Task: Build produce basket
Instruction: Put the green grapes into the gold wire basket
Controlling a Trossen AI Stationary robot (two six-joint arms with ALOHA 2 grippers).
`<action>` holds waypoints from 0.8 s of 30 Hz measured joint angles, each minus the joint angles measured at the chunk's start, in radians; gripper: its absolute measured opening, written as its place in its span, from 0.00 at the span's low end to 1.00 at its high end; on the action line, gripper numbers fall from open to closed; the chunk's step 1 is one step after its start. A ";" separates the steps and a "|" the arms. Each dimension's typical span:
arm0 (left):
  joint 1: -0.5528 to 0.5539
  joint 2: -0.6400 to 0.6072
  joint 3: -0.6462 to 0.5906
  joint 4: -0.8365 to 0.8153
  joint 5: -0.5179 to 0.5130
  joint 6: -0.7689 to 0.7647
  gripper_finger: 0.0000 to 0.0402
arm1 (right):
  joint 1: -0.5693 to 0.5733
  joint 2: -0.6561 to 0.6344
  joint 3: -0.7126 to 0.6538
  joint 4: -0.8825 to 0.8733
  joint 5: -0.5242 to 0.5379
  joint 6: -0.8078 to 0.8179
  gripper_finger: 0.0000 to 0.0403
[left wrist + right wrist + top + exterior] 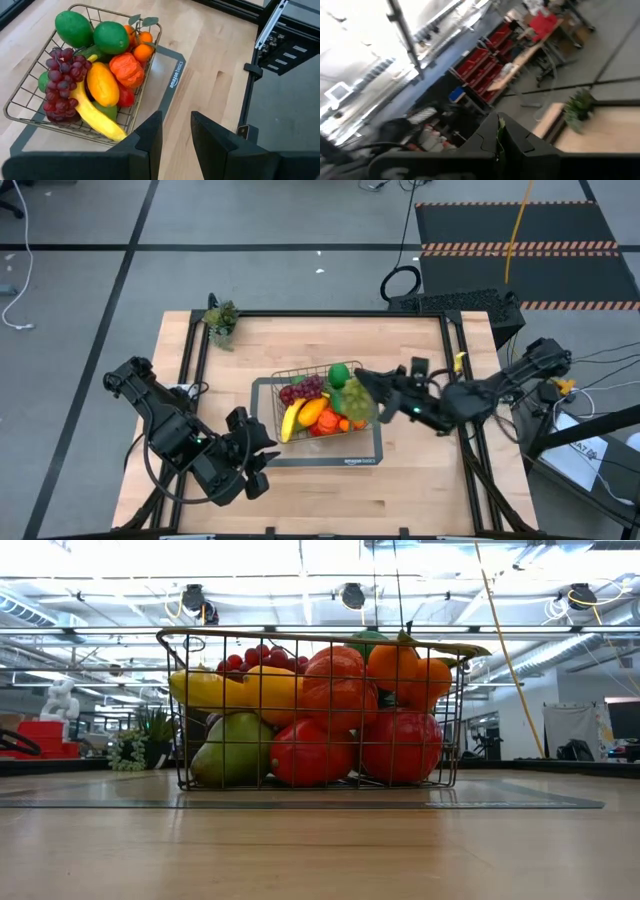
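With the basket (320, 402) mid-desk (420, 470) already heaped, the right gripper (362, 380), jaws pinching a bunch of green grapes over its right edge, should lower gently before releasing, while the left gripper (175, 131) waits near its front-left corner, jaws slightly spread.

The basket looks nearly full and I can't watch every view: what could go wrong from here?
1. The produce is heaped above the rim of the basket. The bunch of green grapes pinched in the shut right pincer may roll off the pile if it is released.
2. Lowering that pincer further could knock the oranges on top.
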 joint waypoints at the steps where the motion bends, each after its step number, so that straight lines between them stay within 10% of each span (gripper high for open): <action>1: 0.000 0.000 0.000 0.000 0.000 0.002 0.25 | -0.011 0.000 -0.025 0.000 0.000 0.027 0.00; 10: 0.003 0.000 0.000 0.000 0.000 0.003 0.25 | -0.103 0.044 -0.224 0.255 -0.085 0.083 0.00; 24: 0.035 0.000 0.000 0.006 0.000 0.031 0.25 | -0.179 0.368 -0.133 0.375 -0.313 0.188 0.00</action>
